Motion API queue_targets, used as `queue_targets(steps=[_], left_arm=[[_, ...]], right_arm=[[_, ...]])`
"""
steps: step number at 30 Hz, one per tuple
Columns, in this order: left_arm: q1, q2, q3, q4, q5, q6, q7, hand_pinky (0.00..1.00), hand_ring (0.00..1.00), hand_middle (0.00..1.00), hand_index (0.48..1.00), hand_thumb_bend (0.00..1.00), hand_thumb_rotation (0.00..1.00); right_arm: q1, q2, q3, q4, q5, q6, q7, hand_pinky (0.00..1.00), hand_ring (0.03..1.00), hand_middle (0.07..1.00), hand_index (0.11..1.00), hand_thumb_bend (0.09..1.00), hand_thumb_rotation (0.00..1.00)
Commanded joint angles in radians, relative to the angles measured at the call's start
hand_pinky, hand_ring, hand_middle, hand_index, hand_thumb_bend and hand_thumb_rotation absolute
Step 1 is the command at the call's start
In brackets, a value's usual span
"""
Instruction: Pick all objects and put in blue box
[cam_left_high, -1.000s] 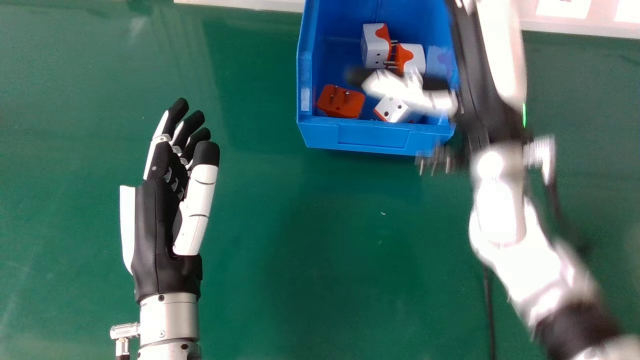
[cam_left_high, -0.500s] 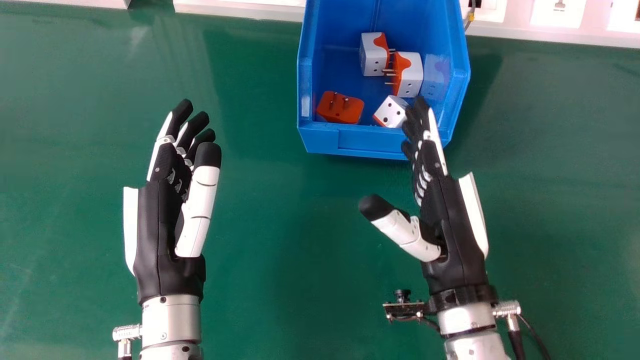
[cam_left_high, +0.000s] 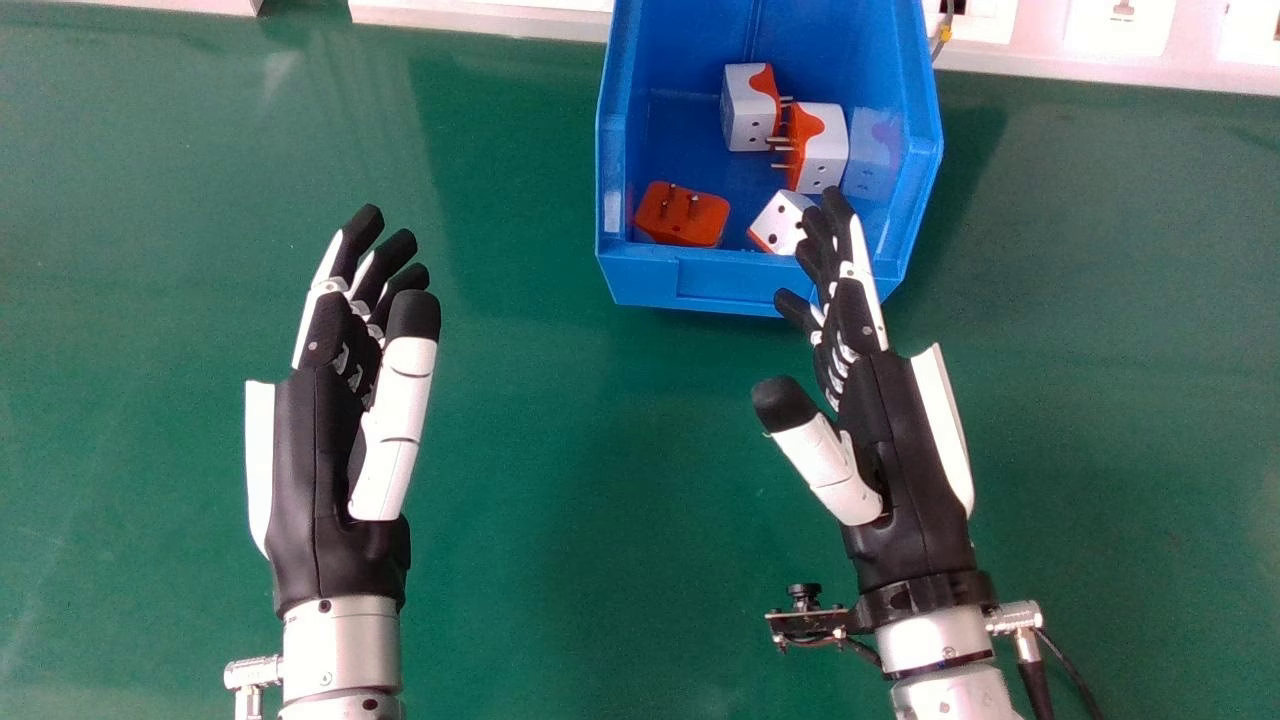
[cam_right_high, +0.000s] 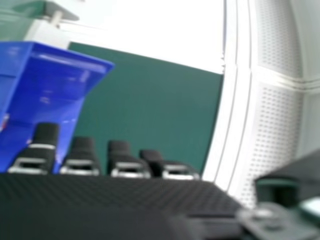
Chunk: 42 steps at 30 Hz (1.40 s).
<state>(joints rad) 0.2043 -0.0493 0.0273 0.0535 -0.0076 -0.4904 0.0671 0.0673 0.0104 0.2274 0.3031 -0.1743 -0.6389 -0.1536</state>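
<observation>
Left hand (cam_left_high: 320, 450): over the near left of the table (cam_left_high: 580, 480), fingers loosely extended with narrow gaps, thumb alongside, nothing pinched. Right hand (cam_left_high: 905, 440): fingers extended and slightly fanned, thumb held well apart, no load found. Its fingertips overlap the near wall of the box (cam_left_high: 645, 280) in the head view; clearance above it cannot be told.

Risk, in my judgement: if the right hand is lowered or swept sideways from here, its fingers could catch that wall and drag or tip the box. A careless dip inside could also disturb the plugs already binned. Withdrawing towards the robot, with some lift, would avoid both.

Count, near to far: hands, two; box, one; plugs, four, all inside the box. The orange plug (cam_left_high: 682, 214) lies prongs up by the near wall, a white plug (cam_left_high: 774, 222) just beside it, partly behind the right fingertips. Two white-and-orange plugs (cam_left_high: 818, 152) sit farther in, close together, prongs between them. The job appears complete or nearly so.
</observation>
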Motion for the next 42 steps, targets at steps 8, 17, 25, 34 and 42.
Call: queue_targets(steps=[8, 17, 25, 34, 42], left_arm=[[0.01, -0.01, -0.007, -0.028, 0.009, -0.01, 0.004, 0.81, 0.86, 0.88, 0.892, 0.73, 0.78], [0.013, -0.008, -0.006, -0.028, 0.016, -0.012, 0.006, 0.81, 0.86, 0.88, 0.892, 0.72, 0.78], [0.01, -0.008, -0.005, -0.025, 0.014, -0.014, 0.005, 0.81, 0.86, 0.88, 0.891, 0.72, 0.78], [0.008, -0.009, -0.004, -0.019, 0.006, -0.018, 0.002, 0.81, 0.86, 0.88, 0.891, 0.72, 0.78], [0.008, -0.009, -0.005, -0.017, 0.005, -0.022, 0.0, 0.82, 0.86, 0.88, 0.891, 0.73, 0.78]], right_arm=[[0.014, 0.013, -0.012, -0.038, -0.006, -0.002, 0.015, 0.89, 0.992, 0.997, 0.999, 0.806, 0.98], [0.019, 0.021, -0.018, -0.049, -0.019, 0.006, 0.013, 0.89, 0.997, 0.999, 1.0, 0.793, 0.99], [0.026, 0.029, -0.023, -0.061, -0.032, 0.012, 0.012, 0.89, 0.998, 1.0, 1.0, 0.79, 1.0], [0.027, 0.029, -0.025, -0.062, -0.035, 0.012, 0.012, 0.88, 0.997, 1.0, 1.0, 0.791, 1.0], [0.03, 0.03, -0.025, -0.065, -0.036, 0.012, 0.012, 0.88, 0.995, 1.0, 1.0, 0.791, 1.0]])
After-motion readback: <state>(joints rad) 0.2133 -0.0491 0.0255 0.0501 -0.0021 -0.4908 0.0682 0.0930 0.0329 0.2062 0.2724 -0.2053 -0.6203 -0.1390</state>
